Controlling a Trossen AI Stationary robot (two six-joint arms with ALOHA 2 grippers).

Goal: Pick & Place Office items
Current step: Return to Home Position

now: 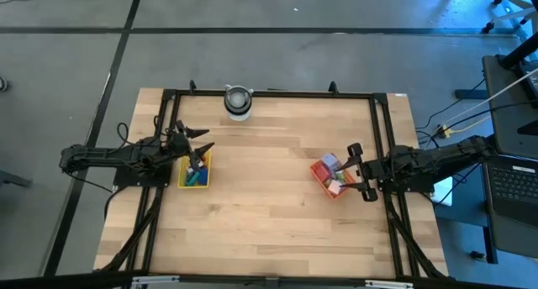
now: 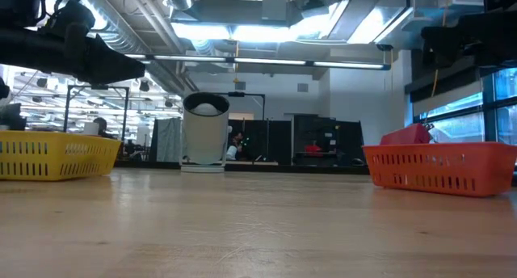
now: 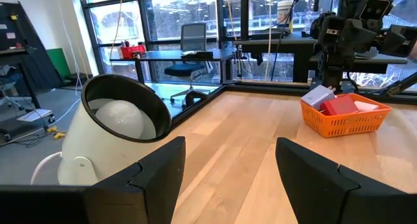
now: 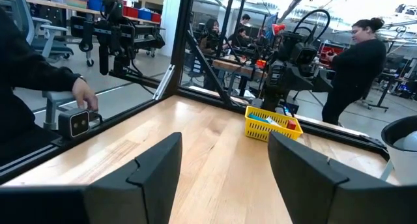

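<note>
The office items lie in two trays. Blue, green and teal pieces (image 1: 195, 176) lie in the yellow tray (image 1: 204, 181) at the table's left. Lavender, red, pink and white pieces (image 3: 339, 105) fill the orange-red tray (image 1: 320, 173) at the right. My left gripper (image 3: 231, 152) hovers level just above the yellow tray's far edge (image 1: 202, 143), open, with nothing between its fingers. My right gripper (image 4: 225, 149) stands level above the right part of the orange-red tray (image 1: 359, 171), also open and holding nothing.
A round grey-white cylinder (image 1: 238, 102) stands at the table's far edge, left of its middle. A black frame (image 1: 269, 93) runs around the tabletop. Bare wood (image 1: 269, 197) lies between the trays. Beyond the table, people stand, and a hand (image 4: 83, 94) rests by a small device.
</note>
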